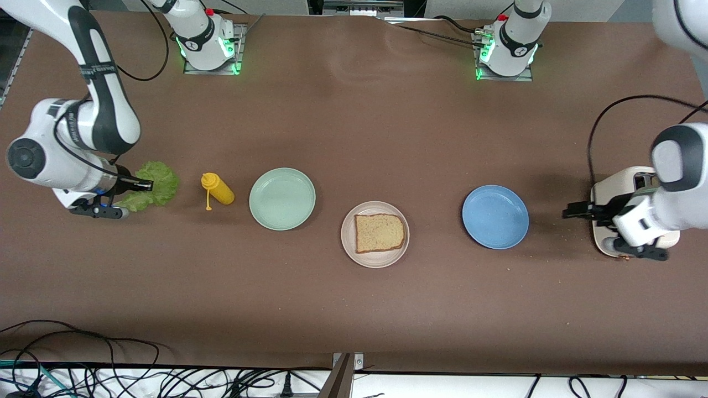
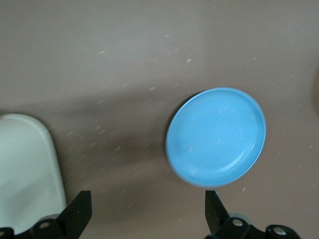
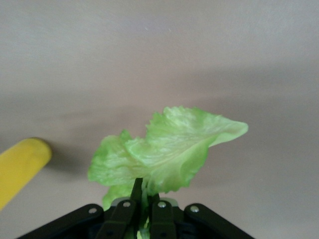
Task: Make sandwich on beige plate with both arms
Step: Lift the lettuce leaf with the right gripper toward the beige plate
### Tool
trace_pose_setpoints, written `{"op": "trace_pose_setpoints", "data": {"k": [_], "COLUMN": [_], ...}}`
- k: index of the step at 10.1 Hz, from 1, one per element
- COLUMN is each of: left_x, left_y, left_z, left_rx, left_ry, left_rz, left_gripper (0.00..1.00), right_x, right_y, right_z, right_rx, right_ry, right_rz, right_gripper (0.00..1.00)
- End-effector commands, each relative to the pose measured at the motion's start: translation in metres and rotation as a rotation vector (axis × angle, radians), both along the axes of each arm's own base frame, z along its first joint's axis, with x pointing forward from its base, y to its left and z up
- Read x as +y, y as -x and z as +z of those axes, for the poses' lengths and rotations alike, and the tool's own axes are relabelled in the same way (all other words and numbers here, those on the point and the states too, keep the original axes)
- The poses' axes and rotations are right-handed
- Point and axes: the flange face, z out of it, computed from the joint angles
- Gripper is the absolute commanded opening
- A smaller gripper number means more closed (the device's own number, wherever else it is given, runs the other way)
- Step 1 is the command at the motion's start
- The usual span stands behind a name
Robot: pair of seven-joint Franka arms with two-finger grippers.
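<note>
Right gripper (image 3: 143,196) pinches lettuce leaf (image 3: 167,149); left gripper (image 2: 148,211) gapes, moving quickly.

Three round plates sit on the brown table (image 1: 354,309): one mint-green plate (image 1: 282,199), one beige plate (image 1: 375,234), one blue plate (image 1: 495,216). One bread slice (image 1: 379,232), one lettuce leaf (image 1: 155,185), one yellow squeeze bottle (image 1: 218,189), one cream toaster (image 1: 608,193), four robot arms.

white arms (image 1: 83,138), black bands, black cables.
</note>
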Motion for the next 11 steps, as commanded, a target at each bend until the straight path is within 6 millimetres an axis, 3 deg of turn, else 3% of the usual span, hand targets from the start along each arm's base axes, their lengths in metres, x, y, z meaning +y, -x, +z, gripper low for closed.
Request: {"op": "trace_pose_setpoints", "data": {"k": [1,2,3,5,7,9,10,11], "left_x": [0.013,0.015,0.020,0.028,0.037,0.038,0.041,0.043], "left_y": [0.000,0.000,0.001,0.002,0.004,0.004,0.005,0.005], "left_z": [0.015,0.012,0.010,0.014,0.015,0.015,0.016,0.017], "left_rx": [0.019,0.024,0.029,0.023,0.022,0.023,0.024,0.026], "left_ry": [-0.044,-0.047,-0.047,-0.049,-0.050,-0.053,-0.072,-0.092], "left_rz": [0.018,0.022,0.029,0.044,0.056,0.059,0.054,0.046], "left_gripper": [1.00,1.00,1.00,1.00,1.00,1.00,1.00,1.00], "right_x": [0.027,0.056,0.099,0.184,0.251,0.335,0.387,0.421], "right_y": [-0.024,-0.034,-0.039,-0.039,-0.058,-0.078,-0.076,-0.079], "right_z": [0.059,0.084,0.097,0.103,0.106,0.073,0.053,0.030], "right_rx": [0.026,0.011,-0.010,-0.035,-0.100,-0.188,-0.230,-0.290], "right_ry": [-0.014,-0.036,-0.036,-0.027,-0.089,-0.165,-0.199,-0.256], "right_rz": [0.026,-0.004,-0.061,-0.169,-0.296,-0.450,-0.558,-0.642], "right_gripper": [0.00,0.00,0.00,0.00,0.00,0.00,0.00,0.00]}}
